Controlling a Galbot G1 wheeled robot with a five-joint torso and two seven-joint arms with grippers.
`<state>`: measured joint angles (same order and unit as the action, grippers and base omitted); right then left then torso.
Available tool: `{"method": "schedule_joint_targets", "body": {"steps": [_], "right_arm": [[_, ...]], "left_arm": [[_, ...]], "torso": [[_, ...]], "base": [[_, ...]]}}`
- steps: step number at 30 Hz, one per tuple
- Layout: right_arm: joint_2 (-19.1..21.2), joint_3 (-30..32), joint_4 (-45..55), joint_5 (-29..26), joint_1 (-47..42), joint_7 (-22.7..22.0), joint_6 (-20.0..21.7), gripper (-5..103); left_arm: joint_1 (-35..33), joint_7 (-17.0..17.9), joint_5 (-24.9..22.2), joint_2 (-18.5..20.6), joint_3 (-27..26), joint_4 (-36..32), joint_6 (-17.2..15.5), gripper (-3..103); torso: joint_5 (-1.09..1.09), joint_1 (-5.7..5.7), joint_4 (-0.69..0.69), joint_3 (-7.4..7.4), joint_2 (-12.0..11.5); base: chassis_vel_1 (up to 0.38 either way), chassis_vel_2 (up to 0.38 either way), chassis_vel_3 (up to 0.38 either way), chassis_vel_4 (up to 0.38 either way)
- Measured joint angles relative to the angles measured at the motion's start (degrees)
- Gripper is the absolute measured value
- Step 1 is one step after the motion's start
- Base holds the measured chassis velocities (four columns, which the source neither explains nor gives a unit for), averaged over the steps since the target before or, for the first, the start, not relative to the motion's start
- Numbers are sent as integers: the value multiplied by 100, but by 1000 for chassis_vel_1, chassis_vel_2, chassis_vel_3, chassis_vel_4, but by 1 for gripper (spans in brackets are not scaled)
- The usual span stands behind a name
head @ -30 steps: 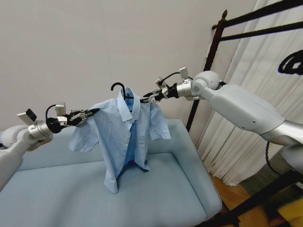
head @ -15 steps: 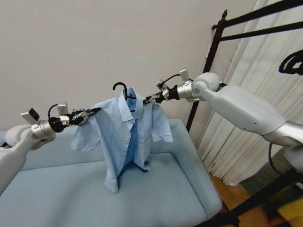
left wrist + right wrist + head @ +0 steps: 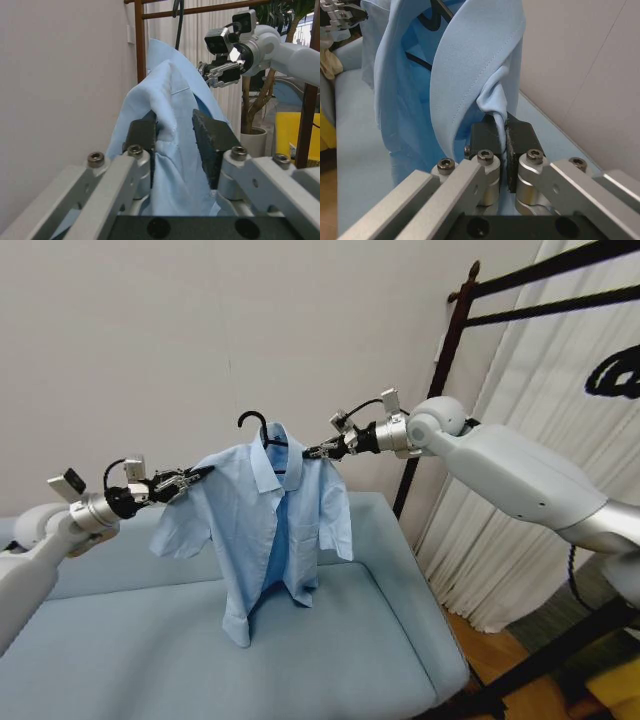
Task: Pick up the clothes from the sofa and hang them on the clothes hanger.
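A light blue shirt on a black hanger, hook upward, hangs in the air above the sofa, stretched between my two grippers. My left gripper is at one shoulder; the left wrist view shows a thick fold of shirt filling the gap between its pads. My right gripper is shut on the other shoulder, its pads pinching a tuck of the cloth. The hanger's black wire shows inside the collar. The right gripper also appears beyond the shirt.
A dark wooden clothes rack stands to the right, its post just behind my right arm and its bars overhead. White curtains hang behind it. The wall is close behind the sofa. A potted plant stands near the rack.
The shirt's right-hand sleeve, which flared outward, has swung down and now hangs straighter. The shirt and both grippers have edged slightly rightward.
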<state>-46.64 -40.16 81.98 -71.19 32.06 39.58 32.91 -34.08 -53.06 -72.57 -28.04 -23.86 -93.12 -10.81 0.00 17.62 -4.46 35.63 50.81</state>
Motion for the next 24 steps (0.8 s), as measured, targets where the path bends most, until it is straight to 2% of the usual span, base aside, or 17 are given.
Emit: {"method": "schedule_joint_targets", "body": {"steps": [2,3,6,7,8,9,11,13,14,15,16,17,19,20,24], "right_arm": [[11,17,21,-40,-10,-13,0,2],[11,17,21,-40,-10,-13,0,2],[18,77,43,-150,-23,-63,0,2],[18,77,43,-150,-23,-63,0,2],[30,101,62,-209,-31,-89,0,2],[34,113,67,-223,-35,-96,0,2],[68,173,98,-319,-67,-136,2,2],[79,183,108,-347,-75,-147,2,2],[104,221,132,-412,-104,-173,4,2],[104,221,132,-412,-104,-173,4,2],[143,292,167,-500,-153,-192,7,2],[162,308,177,-521,-163,-192,8,2],[178,316,184,-533,-166,-193,8,2],[212,321,199,-554,-166,-190,8,2],[243,325,222,-584,-159,-184,8,2]], "left_arm": [[2,91,-3,-13,0,-14,-2,35],[2,91,-3,-13,0,-14,-2,35],[4,364,-26,-34,-2,-48,-3,52],[4,364,-26,-34,-2,-48,-3,52],[4,513,-45,-38,-14,-60,-3,57],[4,557,-54,-39,-18,-61,-4,57],[2,883,-98,-56,-47,-80,-3,68],[-1,972,-108,-59,-55,-90,-3,68],[-7,1190,-127,-68,-69,-119,-3,79],[-8,1225,-130,-69,-71,-123,-3,79],[-9,1499,-161,-80,-76,-139,9,84],[-8,1541,-162,-80,-76,-134,14,90],[-6,1552,-162,-80,-77,-131,15,90],[-3,1570,-162,-78,-80,-122,18,98],[-2,1621,-160,-73,-81,-139,20,100]], "torso": [[0,0,0,0,0],[0,0,0,0,0],[0,0,0,0,0],[0,0,0,0,0],[-1,0,0,0,0],[0,0,0,0,0],[0,0,0,0,0],[0,0,0,0,0],[0,0,0,0,0],[0,0,0,0,0],[0,0,0,0,0],[0,0,0,0,0],[0,0,0,0,0],[0,0,0,0,0],[0,0,0,0,0]], "base": [[0,0,0,0],[0,0,0,0],[0,0,0,0],[0,0,0,0],[0,0,0,0],[0,0,0,0],[0,0,0,0],[0,0,0,0],[0,0,0,0],[0,0,0,0],[0,0,0,0],[0,0,0,0],[0,0,0,0],[0,0,0,0],[0,0,0,0]]}}
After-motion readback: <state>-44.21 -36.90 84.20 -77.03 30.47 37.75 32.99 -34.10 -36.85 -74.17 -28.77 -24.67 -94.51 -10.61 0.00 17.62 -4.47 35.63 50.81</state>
